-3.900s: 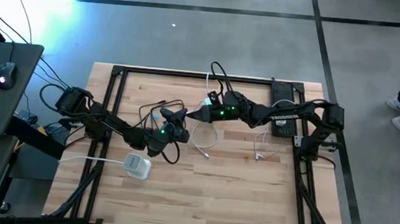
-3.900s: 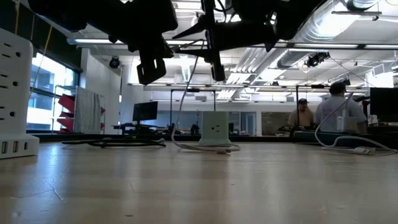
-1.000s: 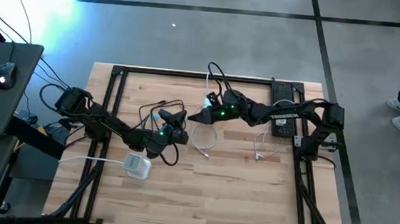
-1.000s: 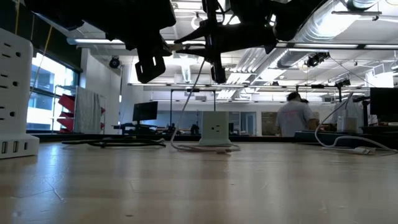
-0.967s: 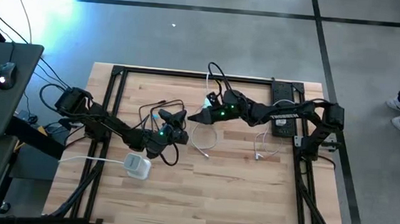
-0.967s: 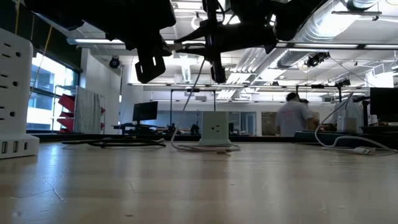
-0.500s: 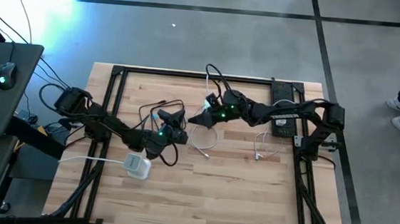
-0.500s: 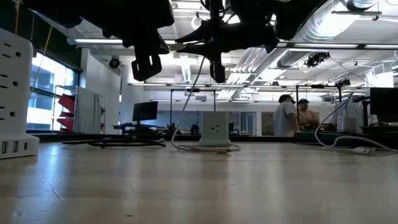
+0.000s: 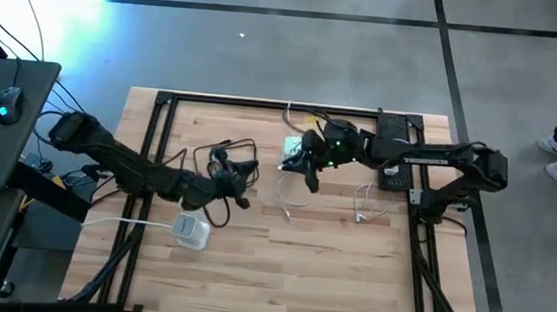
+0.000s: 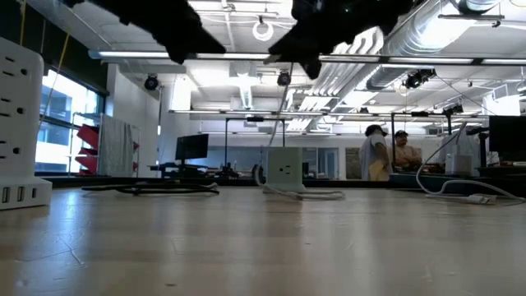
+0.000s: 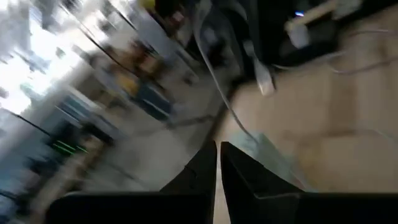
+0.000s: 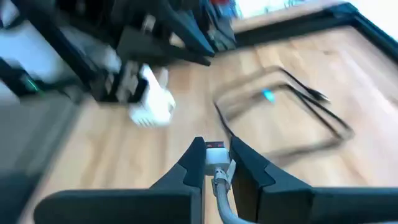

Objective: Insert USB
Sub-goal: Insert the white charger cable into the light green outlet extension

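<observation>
Right wrist view: right gripper (image 12: pixel 216 163) fingers pinch the USB plug (image 12: pixel 216 155), long axis aimed straight ahead, to the right of the white charger (image 12: pixel 151 101); left gripper (image 11: pixel 218 167) fingers pressed together.

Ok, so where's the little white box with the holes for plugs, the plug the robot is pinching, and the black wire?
white charger box (image 9: pixel 191 231), high view, middle of its top face.
USB plug (image 12: pixel 216 157), right wrist view, white body between the right gripper's fingers.
black cable (image 12: pixel 292 118), right wrist view, on its loop on the table.
</observation>
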Controlling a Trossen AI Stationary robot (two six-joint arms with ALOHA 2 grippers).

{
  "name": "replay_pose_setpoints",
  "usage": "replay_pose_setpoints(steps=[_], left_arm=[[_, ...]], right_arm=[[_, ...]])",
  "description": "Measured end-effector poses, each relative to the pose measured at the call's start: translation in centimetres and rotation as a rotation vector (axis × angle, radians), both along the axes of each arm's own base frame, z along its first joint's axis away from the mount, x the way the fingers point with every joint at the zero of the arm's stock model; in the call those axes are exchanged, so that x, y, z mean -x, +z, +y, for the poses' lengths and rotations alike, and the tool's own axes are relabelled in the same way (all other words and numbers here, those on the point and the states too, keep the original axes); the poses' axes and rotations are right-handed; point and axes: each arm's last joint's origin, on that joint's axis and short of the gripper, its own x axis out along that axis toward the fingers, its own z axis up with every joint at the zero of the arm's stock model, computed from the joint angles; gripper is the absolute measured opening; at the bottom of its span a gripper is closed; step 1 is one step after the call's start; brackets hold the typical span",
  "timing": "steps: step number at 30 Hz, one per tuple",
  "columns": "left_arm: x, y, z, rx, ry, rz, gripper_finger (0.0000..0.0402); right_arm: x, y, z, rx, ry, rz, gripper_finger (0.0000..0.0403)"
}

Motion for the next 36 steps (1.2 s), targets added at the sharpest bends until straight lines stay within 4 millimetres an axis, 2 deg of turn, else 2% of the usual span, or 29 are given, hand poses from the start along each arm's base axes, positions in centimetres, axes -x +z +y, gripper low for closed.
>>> replay_pose_setpoints(steps=[5,9,12,17,20,24,28,36], left_arm=[[0.9,-1.7,0.4,0.166,0.063,0.030,0.0001],[1.8,-3.0,0.5,0.300,0.156,0.027,0.0001],[2.7,-3.8,0.8,0.348,0.235,0.047,0.0001],[3.7,-4.4,1.2,0.318,0.335,0.063,0.0001],[3.9,-4.4,1.3,0.307,0.342,0.075,0.0001],[4.0,-4.5,1.3,0.303,0.344,0.085,0.0001],[4.2,-4.8,1.3,0.292,0.343,0.101,0.0001],[5.2,-6.4,1.6,0.303,0.370,0.107,0.0001]], right_arm=[[-0.3,2.9,-1.0,0.261,-0.041,0.266,0.0023],[-1.2,3.7,-2.4,0.285,0.042,0.360,0.0023],[-2.3,2.5,-3.7,0.284,0.082,0.466,0.0023],[-5.0,-0.4,-5.5,0.283,0.102,0.619,0.0023],[-6.4,-2.0,-6.4,0.270,0.102,0.711,0.0023],[-7.8,-3.2,-7.2,0.254,0.105,0.760,0.0023],[-8.2,-4.0,-8.1,0.243,0.094,0.776,0.0023],[-7.6,-4.4,-9.0,0.216,0.058,0.809,0.0023]])
